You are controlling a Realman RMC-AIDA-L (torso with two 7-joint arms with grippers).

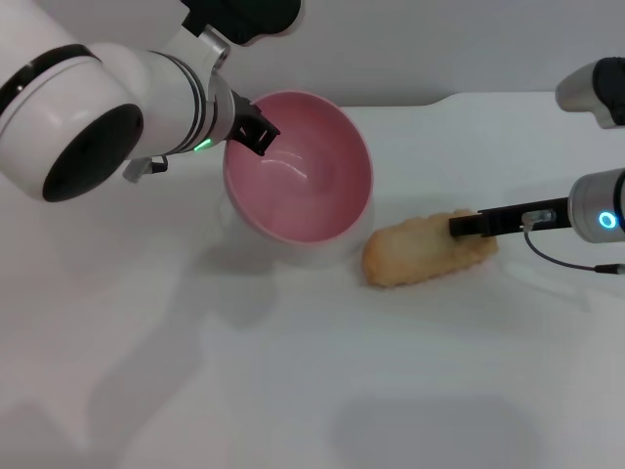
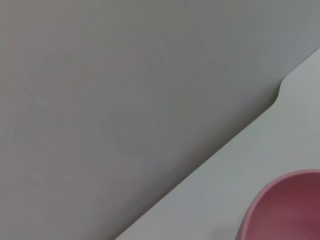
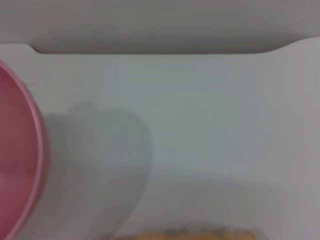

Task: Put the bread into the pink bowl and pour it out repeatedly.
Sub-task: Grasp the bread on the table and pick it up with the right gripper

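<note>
The pink bowl [image 1: 303, 186] is tipped on its side left of centre, its empty inside facing me and the right. My left gripper [image 1: 256, 133] is shut on the bowl's upper left rim. The bowl's edge also shows in the left wrist view as the pink bowl [image 2: 287, 205] and in the right wrist view as the pink bowl [image 3: 22, 165]. The bread [image 1: 415, 256], a tan loaf, is held above the white table just right of the bowl. My right gripper [image 1: 471, 225] reaches in from the right and sits at the bread's right end. A strip of the bread [image 3: 190, 234] shows in the right wrist view.
The white table [image 1: 293, 381] stretches wide in front of the bowl and bread. Its back edge [image 1: 488, 98] has a step near the far right. A black cable [image 1: 566, 259] hangs from the right arm.
</note>
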